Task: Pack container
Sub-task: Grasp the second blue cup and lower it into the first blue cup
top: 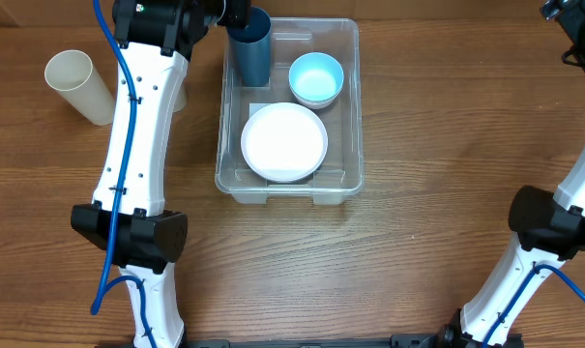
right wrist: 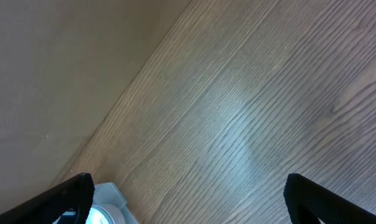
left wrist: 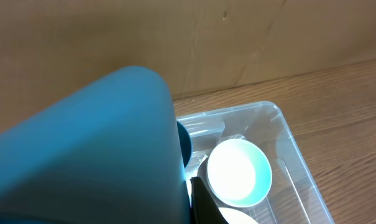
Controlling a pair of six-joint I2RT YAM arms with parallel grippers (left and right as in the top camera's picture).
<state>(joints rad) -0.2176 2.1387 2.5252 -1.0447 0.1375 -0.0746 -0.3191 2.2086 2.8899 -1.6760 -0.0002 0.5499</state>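
Trouble would come from a careless release: the blue cup, at the upper left corner of the container at top centre, could topple onto the small bowl beside it or catch the rim. The left claw is clamped on another blue cup, while the right claw gapes wide and empty over bare surface.

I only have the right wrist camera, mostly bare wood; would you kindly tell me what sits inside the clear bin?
Observer: A white bowl and a smaller pale blue bowl sit on its floor.
Operator: Thank you; what is the left arm doing?
Observer: The left gripper is shut on a teal cup, above another at the bin's far left corner.
Operator: Does anything wait outside the bin?
Observer: A cream cup stands upright on the table, left of that arm.
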